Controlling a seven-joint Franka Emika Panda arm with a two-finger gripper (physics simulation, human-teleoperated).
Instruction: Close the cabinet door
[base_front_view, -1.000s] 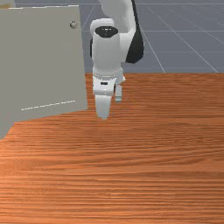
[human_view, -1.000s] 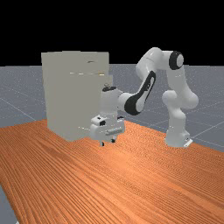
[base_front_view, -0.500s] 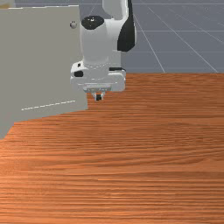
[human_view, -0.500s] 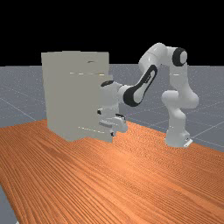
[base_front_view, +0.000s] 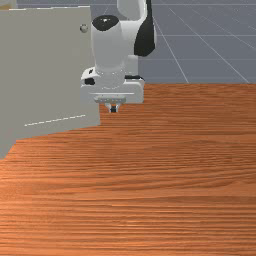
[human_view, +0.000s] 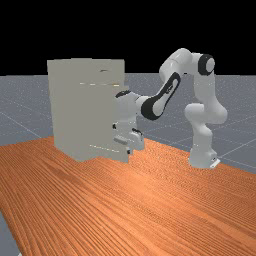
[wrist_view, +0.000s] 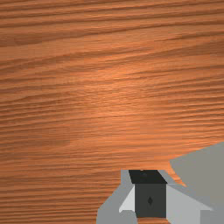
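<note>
Door (base_front_view: 45, 70), one. Broad, flat panel, pale grey, at the front view's left; likely rigid and smooth, not fragile. Judged to swing on a hinge, with modest weight at the free edge and more resistance nearer the hinge. How far it stands ajar: cannot be told exactly.

Knob (base_front_view: 83, 28), one. Small, round, near the door's upper free corner. Possible hold, though small and likely slippery; closing should need no grasp. Better place to work: the flat face close to the free edge, pushed steadily toward the cabinet (human_view: 65, 110). A glancing push could slide off that edge.

Gripper (base_front_view: 113, 109), one. Pointing down above the table (base_front_view: 165, 185), low beside the door's free edge and well below the knob. Open or closed: cannot tell. Nothing seen held.

Position of door to gripper: just beside it, on the front view's left, with the hand's body overlapping the free edge in that view. The wrist view has a grey panel corner, probably the door's, close by the gripper. Contact: cannot be told.
</note>
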